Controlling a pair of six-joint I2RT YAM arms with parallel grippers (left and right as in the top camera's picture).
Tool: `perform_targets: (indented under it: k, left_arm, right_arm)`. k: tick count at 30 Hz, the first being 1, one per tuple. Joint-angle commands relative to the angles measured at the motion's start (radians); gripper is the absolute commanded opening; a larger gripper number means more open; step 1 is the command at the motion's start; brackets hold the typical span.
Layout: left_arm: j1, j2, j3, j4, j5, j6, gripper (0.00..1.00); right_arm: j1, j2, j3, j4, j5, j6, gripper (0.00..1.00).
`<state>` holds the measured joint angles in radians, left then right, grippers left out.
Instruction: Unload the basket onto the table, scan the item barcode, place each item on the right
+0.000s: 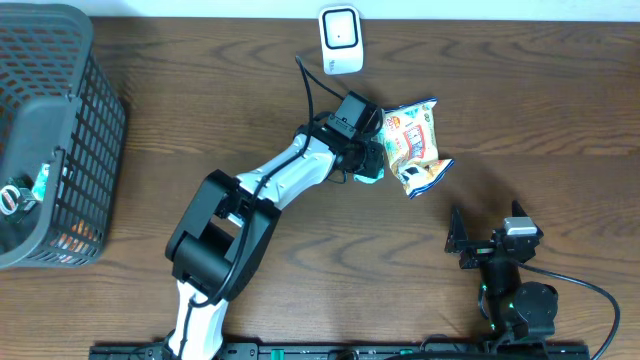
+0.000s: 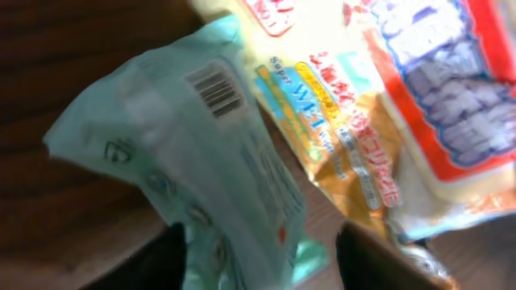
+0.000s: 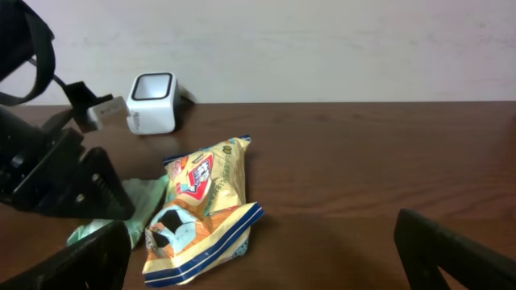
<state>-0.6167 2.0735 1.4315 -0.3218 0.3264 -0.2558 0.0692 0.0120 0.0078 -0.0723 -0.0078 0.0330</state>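
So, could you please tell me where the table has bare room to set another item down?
Bare wood lies between the basket and the left arm, and right of the yellow snack bag. It is crowded around the left pincer, where mint packet and bag meet, below the scanner.

The place looks like a mock shop checkout. A white barcode scanner [image 1: 340, 40] stands on a dark wooden tabletop [image 1: 560, 90], and a dark mesh shopping basket [image 1: 100, 130] sits at one end. Printed snack packets [image 1: 415, 150] lie near the scanner, and a plain pale wall [image 3: 322, 48] runs behind.
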Motion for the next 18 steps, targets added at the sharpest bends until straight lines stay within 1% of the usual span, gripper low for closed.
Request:
perform_targets:
  k: [1, 4, 7, 11, 15, 18]
  left_arm:
    - [0.002, -0.097, -0.006, -0.004, -0.006, 0.031, 0.78]
    - [0.006, -0.167, -0.006, -0.01, -0.006, 0.042, 0.88]
    - [0.027, -0.253, -0.006, -0.013, -0.006, 0.041, 0.89]
    - [0.092, -0.391, -0.006, -0.014, -0.007, 0.041, 0.92]
    - [0.194, -0.521, -0.006, -0.026, -0.006, 0.041, 0.93]
    - [0.3, -0.608, -0.006, -0.058, -0.007, 0.041, 0.93]
  right_arm:
    - [-0.006, -0.005, -0.002, -0.003, 0.001, -0.012, 0.99]
    - [-0.006, -0.005, -0.002, -0.003, 0.001, -0.012, 0.99]
    - [-0.006, -0.005, -0.002, -0.003, 0.001, -0.012, 0.99]
    - [-0.006, -0.005, -0.002, -0.003, 0.001, -0.012, 0.99]
    - [-0.006, -0.005, -0.002, -0.003, 0.001, -0.012, 0.99]
    - [-0.006, -0.005, -0.002, -0.003, 0.001, -0.012, 0.99]
